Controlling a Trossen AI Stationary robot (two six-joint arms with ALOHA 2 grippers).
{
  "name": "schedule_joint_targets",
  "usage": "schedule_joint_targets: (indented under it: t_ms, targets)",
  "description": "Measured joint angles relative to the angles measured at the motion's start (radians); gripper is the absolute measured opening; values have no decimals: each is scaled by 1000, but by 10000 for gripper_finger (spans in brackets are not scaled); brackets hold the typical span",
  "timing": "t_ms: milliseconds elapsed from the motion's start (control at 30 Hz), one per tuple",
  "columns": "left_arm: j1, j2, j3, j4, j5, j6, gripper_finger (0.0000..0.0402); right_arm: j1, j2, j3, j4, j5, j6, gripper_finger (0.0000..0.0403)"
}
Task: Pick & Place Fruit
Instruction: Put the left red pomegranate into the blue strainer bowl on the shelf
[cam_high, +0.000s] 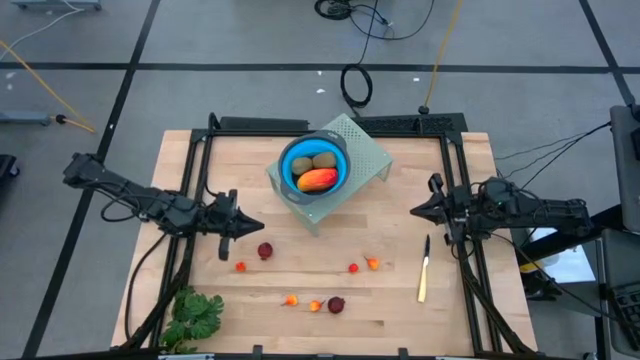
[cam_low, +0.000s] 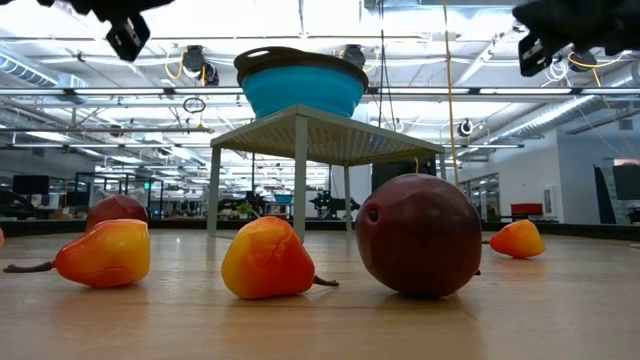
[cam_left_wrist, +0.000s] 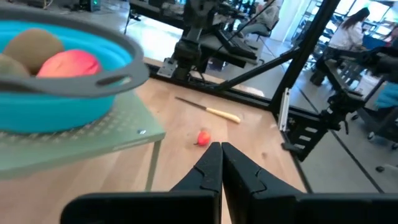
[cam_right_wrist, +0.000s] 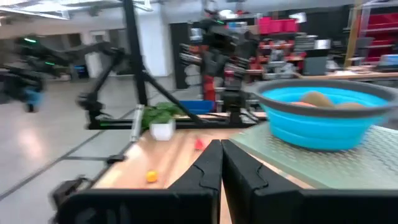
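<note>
A blue bowl (cam_high: 314, 168) stands on a pale green raised stand (cam_high: 365, 150) at the table's far middle. It holds two brown-green ovals and a long orange-red piece (cam_high: 318, 179). Two dark red balls (cam_high: 265, 251) (cam_high: 336, 304) and several tiny orange and red pieces (cam_high: 290, 299) (cam_high: 353, 267) lie on the wood nearer the front. My left gripper (cam_high: 258, 227) hangs shut above the table, left of the stand. My right gripper (cam_high: 415, 210) hangs shut to the stand's right. Both are clear of the fruit, with nothing between the fingers (cam_left_wrist: 211, 163) (cam_right_wrist: 210, 163).
A yellow-handled knife (cam_high: 424, 270) lies near the table's right side, below my right gripper. A green leafy bunch (cam_high: 195, 318) sits at the near left corner. A black frame (cam_high: 330, 125) borders the table's far, left and right sides. The stand's legs (cam_low: 300, 175) rest on the wood.
</note>
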Motion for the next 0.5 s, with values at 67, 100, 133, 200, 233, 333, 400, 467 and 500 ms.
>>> schedule_joint_targets:
  t_ms: [67, 100, 133, 200, 233, 333, 400, 467, 500]
  targets:
    - [-6, 25, 30, -4, 0, 0, 2, 0, -15, -18, 0, 27, -5, 0]
    - [-10, 38, 44, -6, 0, -4, 3, 0, -22, -26, 0, 30, -7, 0]
    - [-12, 52, 59, -7, 0, -9, 4, 0, -29, -33, 1, 32, -10, 0]
    - [-18, 84, 93, -12, -1, -24, 3, 0, -42, -47, 1, 41, -21, 0]
    - [-20, 101, 112, -22, 0, -28, 2, 0, -49, -55, 1, 51, -24, 0]
    - [-32, 158, 172, -57, -1, -32, 2, 0, -74, -76, 1, 56, -29, 0]
    - [-39, 197, 213, -86, -1, -33, 1, 0, -90, -90, 1, 55, -27, 0]
    - [-46, 234, 253, -122, -1, -49, 1, 0, -105, -103, 1, 56, -28, 0]
    - [-49, 251, 272, -143, -1, -63, 2, 0, -112, -109, 1, 56, -28, 0]
